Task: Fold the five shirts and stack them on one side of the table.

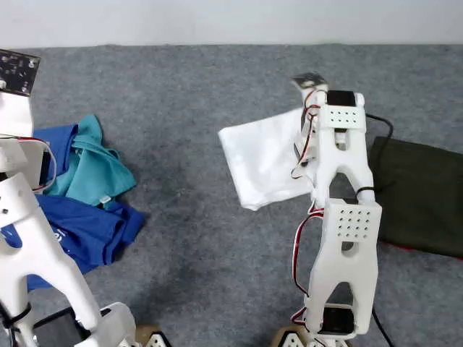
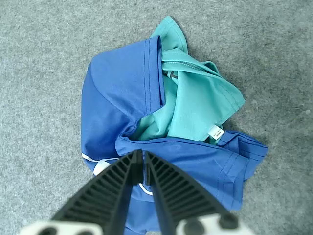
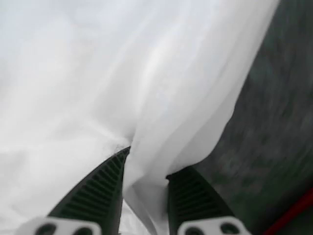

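Observation:
A white shirt [image 1: 264, 163] lies partly lifted near the table's middle. My right gripper [image 3: 145, 166] is shut on a bunched fold of the white shirt [image 3: 122, 73], under the right arm [image 1: 340, 144]. At the left, a blue shirt [image 1: 87, 228] and a teal shirt [image 1: 90, 166] lie crumpled in one pile. My left gripper [image 2: 143, 155] hangs shut over the blue shirt [image 2: 122, 103], holding nothing, with the teal shirt [image 2: 195, 107] just beyond. A dark green shirt [image 1: 423, 195] lies folded at the right, a red edge [image 1: 405, 248] showing beneath it.
Grey carpet-like table surface [image 1: 181, 94] runs between the pile and the white shirt. The left arm [image 1: 29, 231] stands over the near part of the blue shirt. A pale wall [image 1: 217, 22] borders the far edge.

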You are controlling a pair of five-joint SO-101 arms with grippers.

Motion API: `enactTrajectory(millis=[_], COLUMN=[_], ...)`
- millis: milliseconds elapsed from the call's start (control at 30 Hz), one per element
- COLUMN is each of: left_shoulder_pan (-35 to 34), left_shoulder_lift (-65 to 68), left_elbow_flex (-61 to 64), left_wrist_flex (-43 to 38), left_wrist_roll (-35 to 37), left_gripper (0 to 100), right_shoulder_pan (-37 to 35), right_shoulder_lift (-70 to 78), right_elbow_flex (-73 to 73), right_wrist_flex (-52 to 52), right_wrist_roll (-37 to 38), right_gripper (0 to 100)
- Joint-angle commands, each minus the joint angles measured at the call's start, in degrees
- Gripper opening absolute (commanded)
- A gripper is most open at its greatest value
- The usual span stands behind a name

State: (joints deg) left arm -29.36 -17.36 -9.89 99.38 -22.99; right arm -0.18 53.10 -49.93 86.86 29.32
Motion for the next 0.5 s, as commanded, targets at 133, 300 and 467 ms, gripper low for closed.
enactTrajectory(millis=[133,300,467], left_shoulder_pan=[-0.2,-0.2,-0.2], left_shoulder_lift=[-2.0,-2.0,-2.0], left_elbow_flex=[-0.3,-0.3,-0.3], left_wrist_flex=[1.0,1.0,1.0], left_wrist_roll=[-0.2,-0.2,-0.2], left_gripper=[2,2,2], right_shoulder_pan=[0.4,0.3,0.7], right_shoulder_lift=[3.3,5.5,5.6], right_elbow_flex=[-11.6,-16.7,-27.5], right_wrist_flex=[-12.9,-11.6,-6.0], right_wrist_roll=[38.5,39.8,21.4], right_gripper=[1.0,4.4,17.1])
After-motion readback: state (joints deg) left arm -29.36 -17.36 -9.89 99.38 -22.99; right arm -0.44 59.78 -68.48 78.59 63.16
